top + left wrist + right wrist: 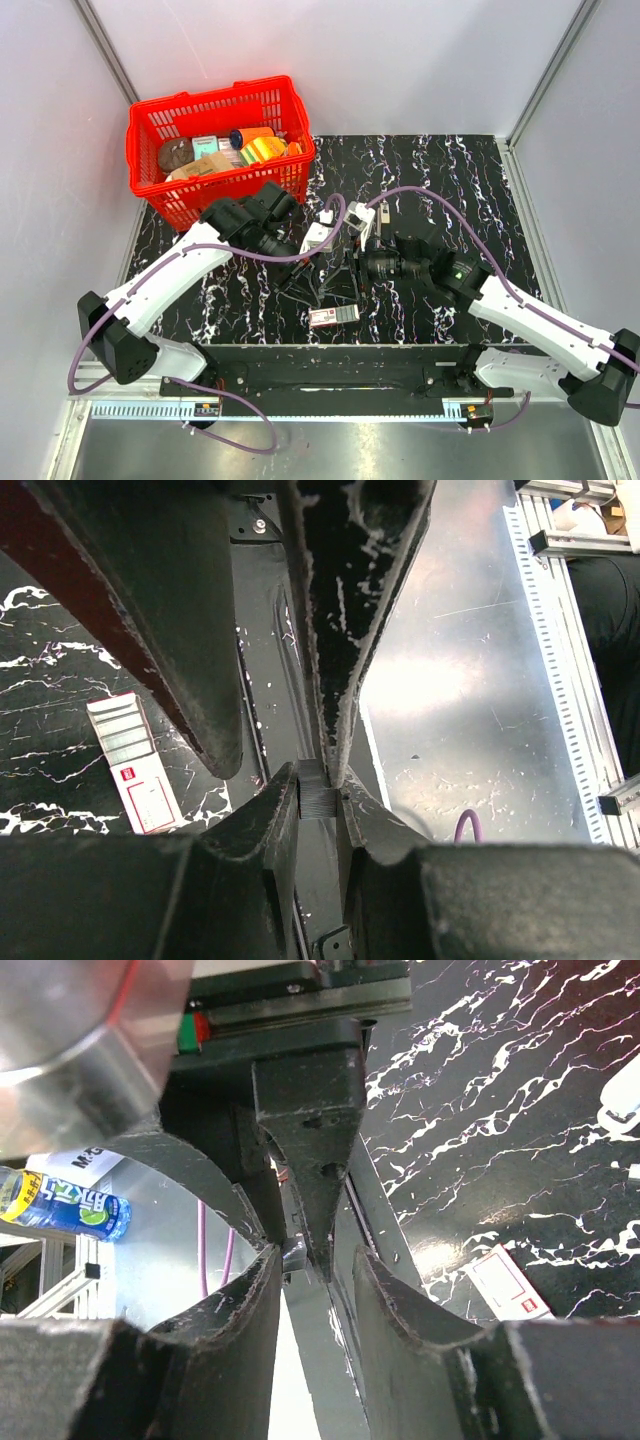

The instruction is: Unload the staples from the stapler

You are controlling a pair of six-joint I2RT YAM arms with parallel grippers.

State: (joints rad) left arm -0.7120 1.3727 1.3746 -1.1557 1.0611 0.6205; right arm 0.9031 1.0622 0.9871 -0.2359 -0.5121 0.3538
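Note left gripper clenched on ribbed piece, stapler end or its staples, cannot tell which; held just behind box, probably for access; right gripper released, one finger touching piece, likely poised to pull.

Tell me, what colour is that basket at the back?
The basket is bright red; the top view shows it best.

We are counting one left gripper, one right gripper, one red basket, one flat white-and-red box and one small grey ribbed piece.
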